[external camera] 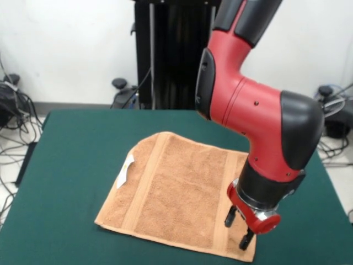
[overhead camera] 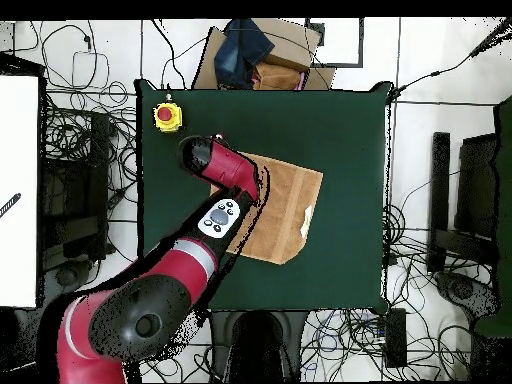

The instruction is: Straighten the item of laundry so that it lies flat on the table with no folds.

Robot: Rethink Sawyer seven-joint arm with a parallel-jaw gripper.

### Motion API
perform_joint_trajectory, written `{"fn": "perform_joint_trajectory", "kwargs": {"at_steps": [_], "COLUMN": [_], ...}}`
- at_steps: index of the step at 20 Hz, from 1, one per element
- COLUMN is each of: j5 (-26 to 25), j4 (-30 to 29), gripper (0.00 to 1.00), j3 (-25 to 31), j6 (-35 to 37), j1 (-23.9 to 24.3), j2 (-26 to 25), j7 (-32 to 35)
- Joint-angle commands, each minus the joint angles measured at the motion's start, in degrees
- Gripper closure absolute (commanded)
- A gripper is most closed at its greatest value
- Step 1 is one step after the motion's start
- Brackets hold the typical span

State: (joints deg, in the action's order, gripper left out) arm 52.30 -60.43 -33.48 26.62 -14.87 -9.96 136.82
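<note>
Front view. A small orange-tan terry towel [external camera: 176,193], roughly square, is lying spread on the dark green felt-topped counter [external camera: 77,154], turned slightly askew, so that one side is facing the far edge. Two flat woven bands are running across it, one near each side, and a white tag [external camera: 127,167] is sitting on its left edge. The surface is showing no large fold. The red and black arm [external camera: 259,110] is reaching down over the towel's near right corner. The black pincer [external camera: 238,229] is hanging there with its two fingers [external camera: 229,216] standing apart, released and gripping nothing; the tips are close above or touching the cloth, and which of these cannot be told.

Overhead view. The towel [overhead camera: 285,205] is lying near the middle of the counter [overhead camera: 340,130], and the arm [overhead camera: 190,260] is covering its left part. The pincer itself is hidden under the wrist. A yellow box with a red button [overhead camera: 167,116] is resting on the counter's upper left corner, well apart from the towel.
</note>
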Motion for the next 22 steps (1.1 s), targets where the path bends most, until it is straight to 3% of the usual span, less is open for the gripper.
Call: {"fn": "perform_joint_trajectory", "kwargs": {"at_steps": [1,16,20,22], "j5": [-3.85,-10.33,-12.46,-15.36], "j4": [-8.82,-19.57,-19.98,-17.84], "gripper": [0.00,0.00,0.00,0.00], "j3": [9.37,16.43,16.74,13.95], "j6": [1.10,-6.45,-8.26,-8.87], "j1": [0.28,2.96,3.50,2.81], "j2": [0.97,7.88,7.80,6.10], "j7": [5.84,1.30,2.32,1.57]}}
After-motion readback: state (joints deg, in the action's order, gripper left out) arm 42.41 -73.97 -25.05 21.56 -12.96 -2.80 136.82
